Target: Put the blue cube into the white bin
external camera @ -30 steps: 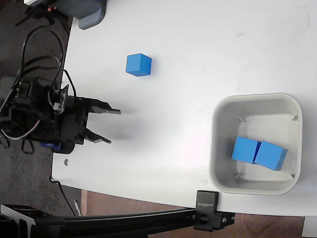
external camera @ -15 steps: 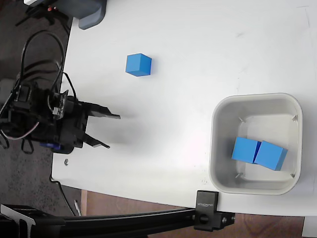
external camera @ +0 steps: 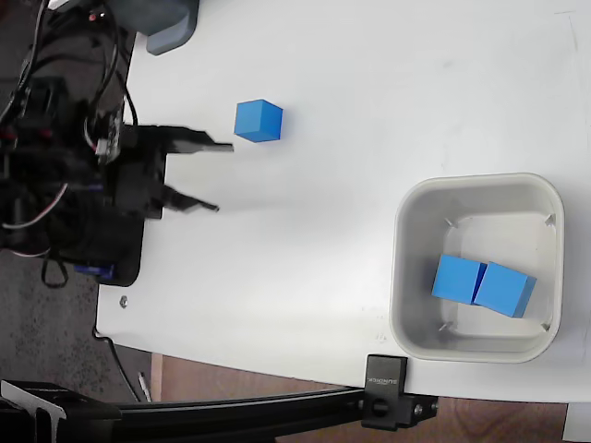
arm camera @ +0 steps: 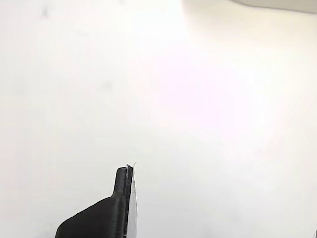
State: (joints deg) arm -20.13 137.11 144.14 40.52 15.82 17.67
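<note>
Fixed view: gripper at table's left edge, jaws spread, empty, upper fingertip just beside blue cube but not touching. Blue cube alone on white table, well apart from white bin at right. Two more blue cubes inside bin, touching each other. Grey object at top-left corner; black clamp at lower edge.

Wrist view: one black finger over bare tabletop; cube out of frame; bin rim just visible at top.

Small pale marking on black clamp block at table edge, too small to read
</note>
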